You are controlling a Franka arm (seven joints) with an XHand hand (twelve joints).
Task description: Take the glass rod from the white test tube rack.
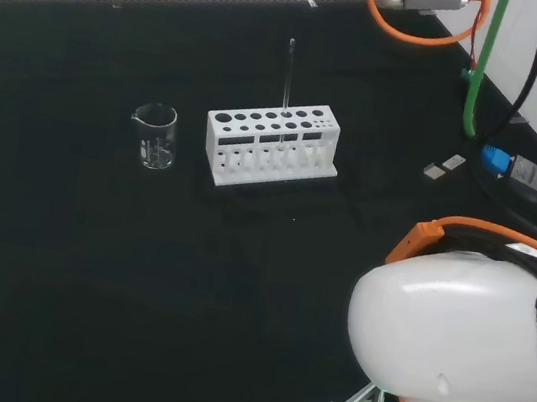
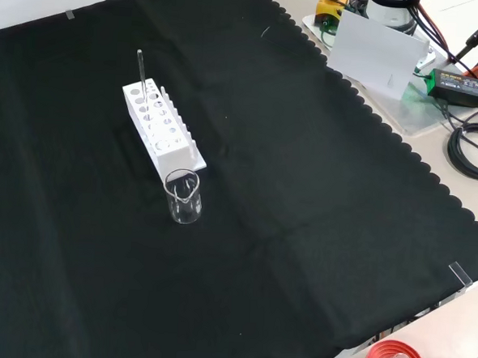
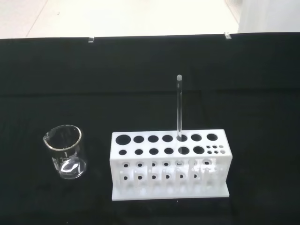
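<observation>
A: Where is the rod (image 1: 288,75)?

B: Upright in the rack (image 1: 272,145), in a hole of the back row, toward the rack's right end in the head view. Most of its length rises clear above the rack's top.

A: And the rack itself?

B: On the counter (image 1: 87,265), which is covered in black cloth. In the head view it sits in the far half, about midway between the left and right edges. In the front view it lies toward the far left corner, its long side running away from the camera.

A: Anything near it?

B: A clear beaker (image 1: 155,136), just beside the rack's left end in the head view, not touching it. In the front view it stands at the rack's near end. It looks empty.

A: The hand?

B: I cannot tell whether it is spread or closed. The arm's white link (image 1: 460,341) stands at the counter's near right corner in the head view.
</observation>
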